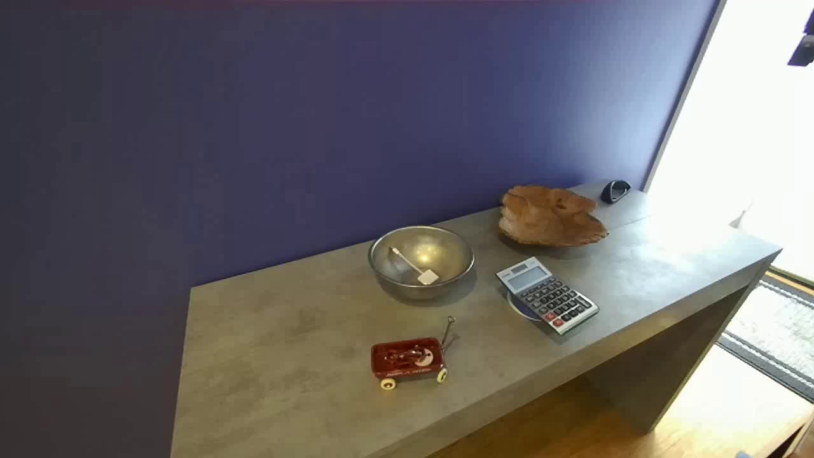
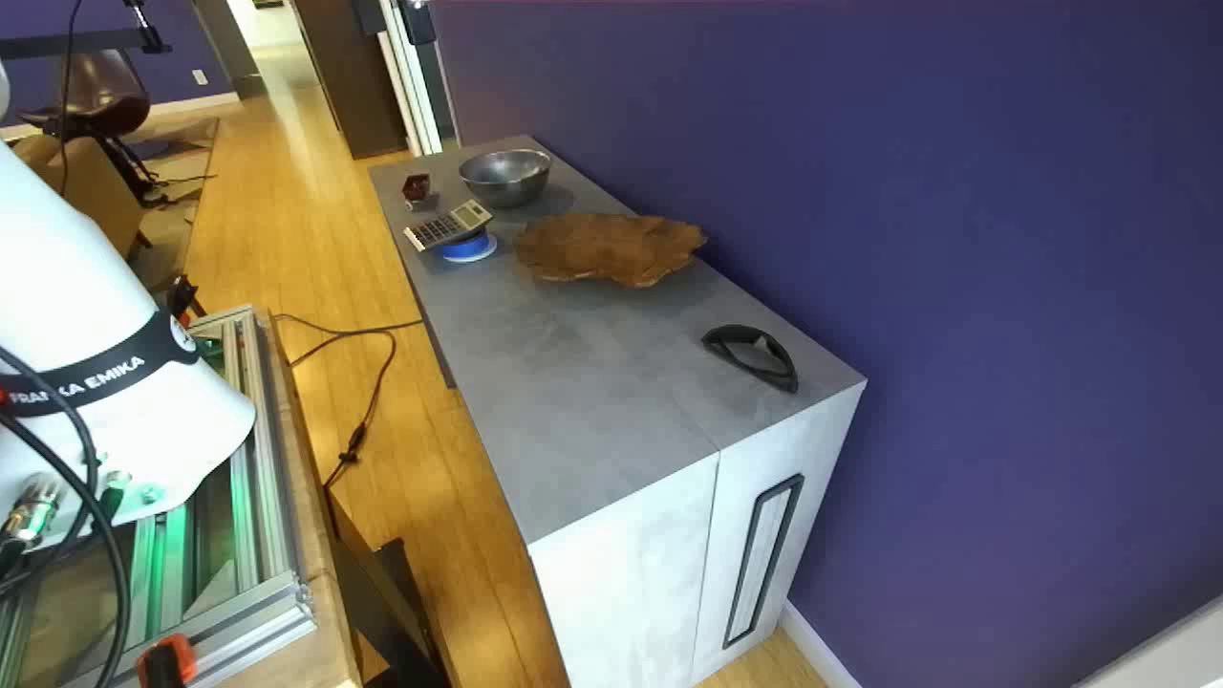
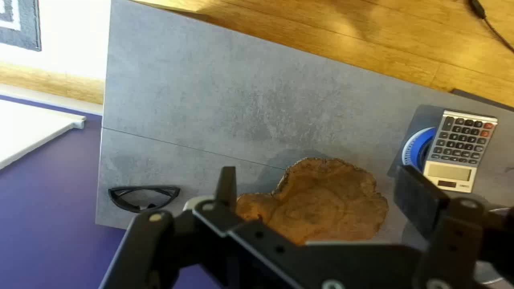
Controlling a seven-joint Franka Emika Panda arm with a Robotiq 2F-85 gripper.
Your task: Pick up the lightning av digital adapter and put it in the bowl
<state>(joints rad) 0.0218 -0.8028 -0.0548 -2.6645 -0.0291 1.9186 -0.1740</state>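
Observation:
The lightning av digital adapter (image 1: 427,277), a white square head with a short cable, lies inside the shiny silver metal bowl (image 1: 423,291). In an exterior view this metal bowl (image 2: 504,180) hides its contents. The wide brown wooden bowl (image 1: 550,219) stands beyond the calculator, near the wall; it also shows in an exterior view (image 2: 607,247) and in the wrist view (image 3: 321,204). Nothing shows inside its visible part. My gripper (image 3: 322,188) is open and empty, with its fingers spread above the wooden bowl. The adapter does not show in the wrist view.
A grey calculator (image 1: 548,294) leans on a blue spool (image 2: 468,248). A small red wagon (image 1: 407,359) stands near the metal bowl. Black glasses (image 2: 752,355) lie at the table's end. A purple wall (image 1: 318,127) runs along the grey table's (image 1: 273,356) back edge.

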